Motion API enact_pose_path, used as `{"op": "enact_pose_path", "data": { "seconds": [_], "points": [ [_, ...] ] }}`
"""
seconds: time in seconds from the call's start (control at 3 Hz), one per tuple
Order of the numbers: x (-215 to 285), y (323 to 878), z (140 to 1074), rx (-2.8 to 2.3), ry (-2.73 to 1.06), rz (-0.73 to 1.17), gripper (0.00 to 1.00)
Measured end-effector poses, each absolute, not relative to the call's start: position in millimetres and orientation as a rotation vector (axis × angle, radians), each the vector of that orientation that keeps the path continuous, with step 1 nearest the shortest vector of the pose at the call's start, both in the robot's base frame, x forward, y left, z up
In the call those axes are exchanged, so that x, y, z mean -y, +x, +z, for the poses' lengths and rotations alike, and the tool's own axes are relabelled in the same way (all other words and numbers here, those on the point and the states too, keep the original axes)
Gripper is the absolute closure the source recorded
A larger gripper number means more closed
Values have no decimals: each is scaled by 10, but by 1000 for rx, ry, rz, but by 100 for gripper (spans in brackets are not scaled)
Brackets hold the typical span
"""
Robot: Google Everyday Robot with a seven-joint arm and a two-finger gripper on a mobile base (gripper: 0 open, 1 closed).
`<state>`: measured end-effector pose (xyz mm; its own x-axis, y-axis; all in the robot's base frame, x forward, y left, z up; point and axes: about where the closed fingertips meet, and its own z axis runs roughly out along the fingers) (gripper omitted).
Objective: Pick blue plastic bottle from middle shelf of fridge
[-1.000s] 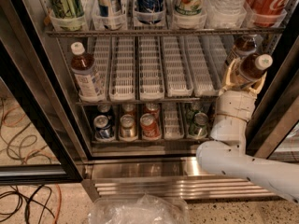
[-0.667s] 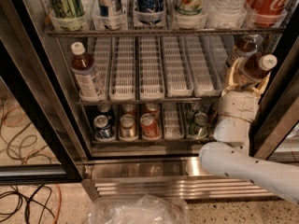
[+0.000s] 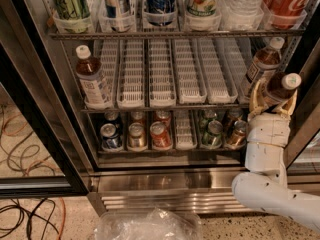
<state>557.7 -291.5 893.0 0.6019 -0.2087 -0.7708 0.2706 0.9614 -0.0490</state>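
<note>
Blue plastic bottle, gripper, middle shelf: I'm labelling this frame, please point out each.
blue plastic bottle [image 3: 280, 87], camera view, brown body below the white cap.
gripper [image 3: 273, 100], camera view, midway between its fingertips, clasping the bottle at the shelf's right end.
middle shelf [image 3: 189, 76], camera view, bare white lane tray.

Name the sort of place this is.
Likely a shop or canteen drinks fridge: white lane trays on wire racks, rows of cans below, steel base grille. The gripper, at the right end of the middle shelf, holds the blue plastic bottle.

High view down into fridge [image 3: 165, 181]; end effector [image 3: 272, 98] right.
</note>
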Motion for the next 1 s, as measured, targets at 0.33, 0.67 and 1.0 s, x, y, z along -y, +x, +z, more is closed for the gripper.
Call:
{"op": "enact_pose_path", "data": {
  "seconds": [0.33,0.67,1.0],
  "points": [
    [2915,5577,8931,-883,76,-278,100],
    [2813,5425,8951,-890,-11,-199,100],
    [2839,5010,8854,-973,-182,-113,100]
  ]
}}
